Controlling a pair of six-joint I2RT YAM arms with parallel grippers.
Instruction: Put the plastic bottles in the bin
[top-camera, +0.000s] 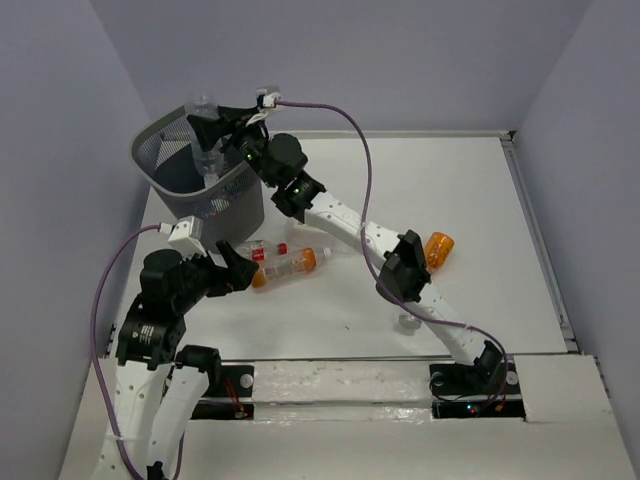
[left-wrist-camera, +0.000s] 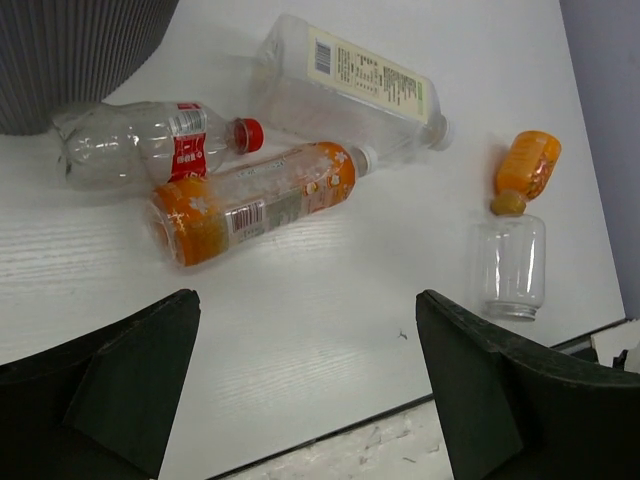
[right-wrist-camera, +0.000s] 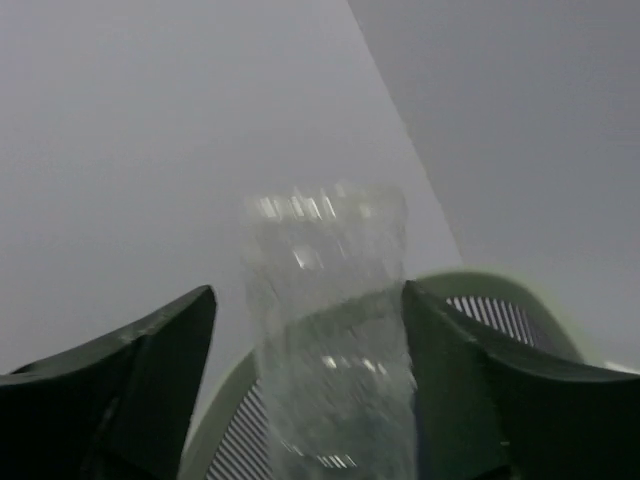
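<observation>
Right gripper (right-wrist-camera: 308, 300) held over bin (top-camera: 185, 195), jaws parted, gap seen beside clear bottle (top-camera: 203, 103); drop step judged under way. Left gripper (left-wrist-camera: 305, 300) spread wide, empty, hung above loose bottles: squarish bottle (left-wrist-camera: 345, 85), orange bottle (left-wrist-camera: 250, 200), red-capped bottle (left-wrist-camera: 150, 140). Next: descent and closure on one needed, aligned across its body.

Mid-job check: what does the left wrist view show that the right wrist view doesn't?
Left wrist only: the table with a red-capped bottle, an orange-labelled bottle, a squarish bottle, a small orange bottle and a short clear bottle. Right wrist only: a blurred clear bottle inside the right claw. Both: the bin.
</observation>
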